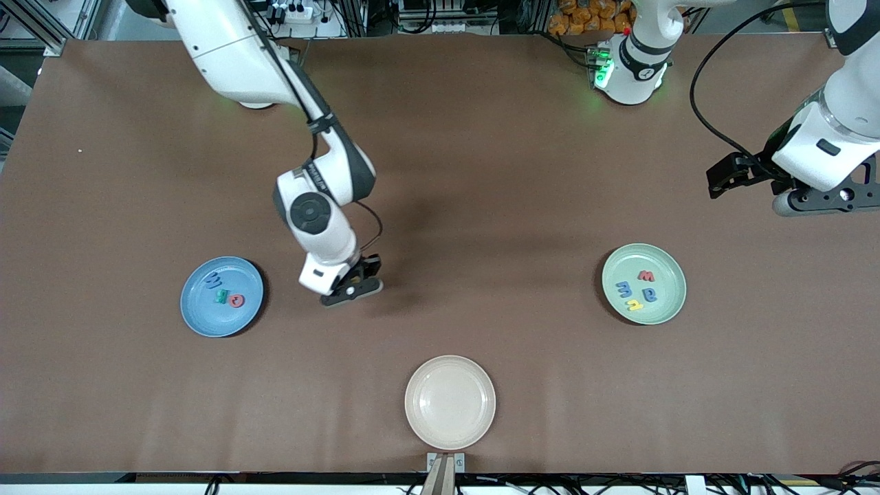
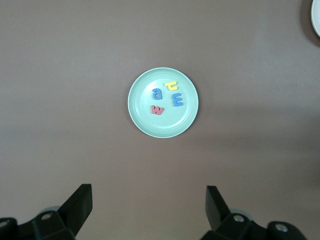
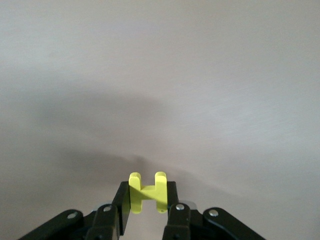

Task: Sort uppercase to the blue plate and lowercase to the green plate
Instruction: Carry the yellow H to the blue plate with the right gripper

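Note:
My right gripper is shut on a yellow H, an uppercase letter held upright between its jaws over bare table, beside the blue plate. That plate holds a blue zigzag letter, a teal R and a red round letter. The green plate carries lowercase letters: red w, blue m, blue a and a yellow hooked one. My left gripper waits open and empty above the table near that plate.
A cream plate with nothing in it sits near the table's front edge, between the two coloured plates. The brown table mat stretches bare around all three plates.

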Robot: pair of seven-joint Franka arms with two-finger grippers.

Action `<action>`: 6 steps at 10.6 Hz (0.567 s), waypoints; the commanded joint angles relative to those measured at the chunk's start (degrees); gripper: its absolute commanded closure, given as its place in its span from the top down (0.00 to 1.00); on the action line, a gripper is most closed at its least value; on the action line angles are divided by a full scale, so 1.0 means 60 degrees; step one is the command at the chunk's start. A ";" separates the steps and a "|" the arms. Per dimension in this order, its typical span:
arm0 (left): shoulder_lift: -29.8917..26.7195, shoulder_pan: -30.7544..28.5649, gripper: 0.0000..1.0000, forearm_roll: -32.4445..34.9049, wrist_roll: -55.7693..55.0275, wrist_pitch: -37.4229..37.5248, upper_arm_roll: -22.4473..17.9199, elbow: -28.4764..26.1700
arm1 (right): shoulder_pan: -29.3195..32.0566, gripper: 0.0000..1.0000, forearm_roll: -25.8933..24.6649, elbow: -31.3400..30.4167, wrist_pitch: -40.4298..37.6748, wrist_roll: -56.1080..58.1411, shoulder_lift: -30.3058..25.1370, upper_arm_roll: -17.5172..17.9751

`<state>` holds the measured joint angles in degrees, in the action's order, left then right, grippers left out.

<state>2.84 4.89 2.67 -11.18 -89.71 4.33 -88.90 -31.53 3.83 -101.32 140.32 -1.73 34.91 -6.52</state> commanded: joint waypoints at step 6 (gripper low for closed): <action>-0.0004 0.0064 1.00 -0.0211 0.0149 0.0068 -0.0048 0.0330 | 0.2384 0.00 -0.0170 -0.0164 -0.1165 0.4707 -0.0837 -0.0448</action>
<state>2.81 5.05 2.67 -11.18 -89.77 4.42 -87.68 -18.69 3.57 -101.13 134.08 22.32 31.35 -8.38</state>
